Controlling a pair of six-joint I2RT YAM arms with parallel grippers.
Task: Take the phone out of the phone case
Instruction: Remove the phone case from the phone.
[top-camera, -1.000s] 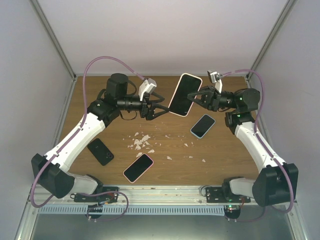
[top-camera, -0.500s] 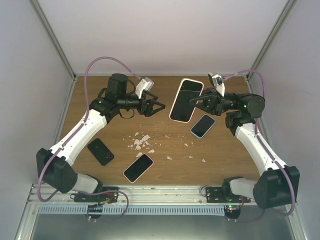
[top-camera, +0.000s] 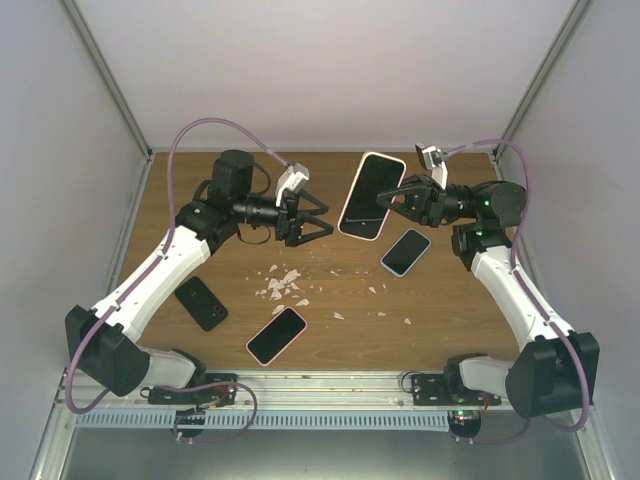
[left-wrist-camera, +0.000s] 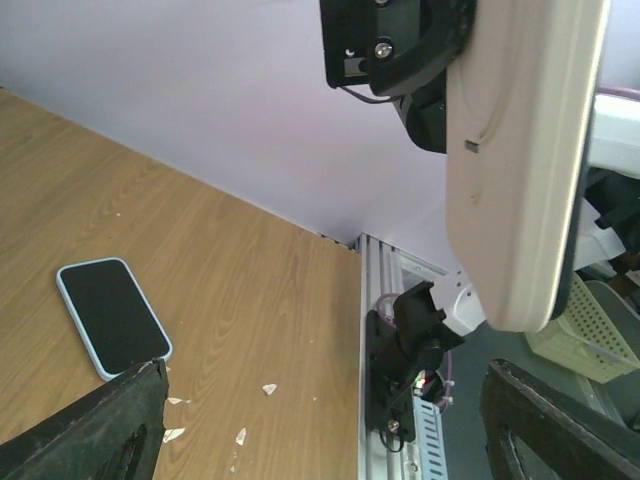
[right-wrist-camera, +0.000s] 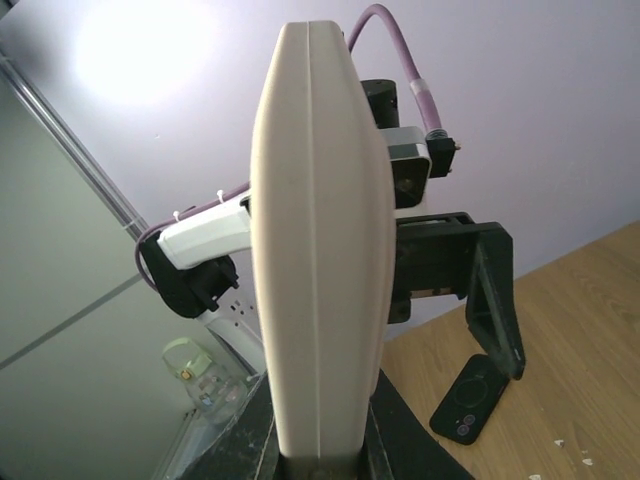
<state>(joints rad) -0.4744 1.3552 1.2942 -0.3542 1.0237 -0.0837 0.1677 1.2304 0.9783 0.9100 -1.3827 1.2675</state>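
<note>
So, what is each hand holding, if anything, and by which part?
The right hand grips the cased phone by one long edge; the left hand, open, holds nothing.

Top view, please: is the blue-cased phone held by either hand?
No, the blue-cased phone lies flat on the table with nothing gripping it.

Left gripper (top-camera: 327, 218) sat against the phone's (top-camera: 372, 195) left edge a second ago, then pulled back. It is now closer again but apart from it, with jaws slightly wider. Right gripper (top-camera: 385, 198) dipped the phone lower, then lifted it back, so it ends at about its starting height.
</note>
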